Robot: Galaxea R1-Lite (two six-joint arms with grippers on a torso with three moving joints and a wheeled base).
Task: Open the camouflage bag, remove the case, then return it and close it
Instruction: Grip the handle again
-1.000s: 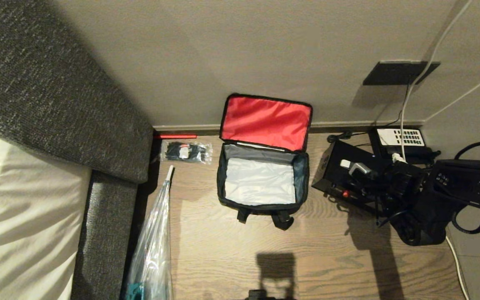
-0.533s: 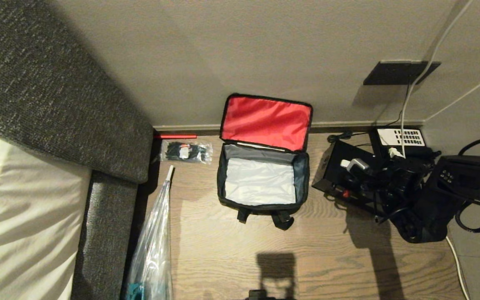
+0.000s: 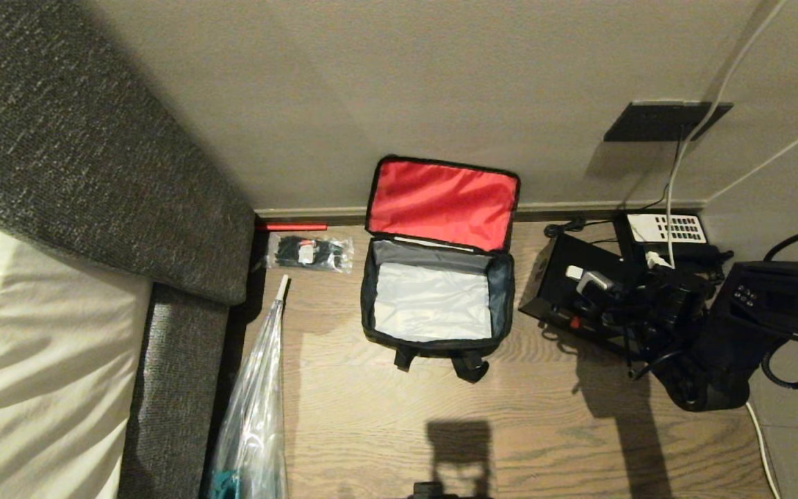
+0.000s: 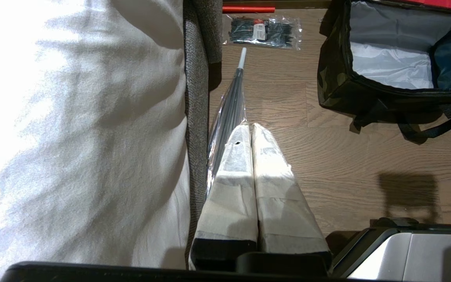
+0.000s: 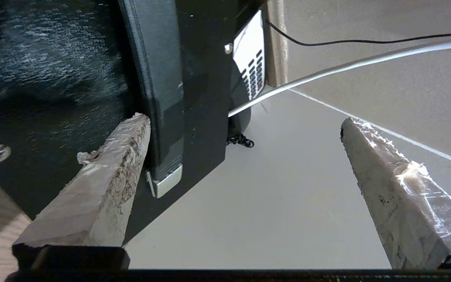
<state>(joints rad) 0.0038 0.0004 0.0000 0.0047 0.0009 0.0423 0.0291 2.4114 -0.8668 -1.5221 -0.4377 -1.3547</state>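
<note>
Warm, dim indoor light falls from behind the robot, casting hard shadows across the floor (image 3: pixel 544 430) toward the wall (image 3: pixel 440 83). The sheet (image 4: pixel 73 117) is blown out white. The case (image 5: pixel 53 58) shows speckled glare. Everything is sharp.

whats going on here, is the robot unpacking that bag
The green camouflage fabric bag sits open on the wooden floor, its red-lined lid flap up against the wall, with nothing visible inside. The flat black hard case lies on the floor to the bag's right. The right gripper is open at the case's long black handle, gripping nothing. The left gripper is shut and idle near the sofa.
</note>
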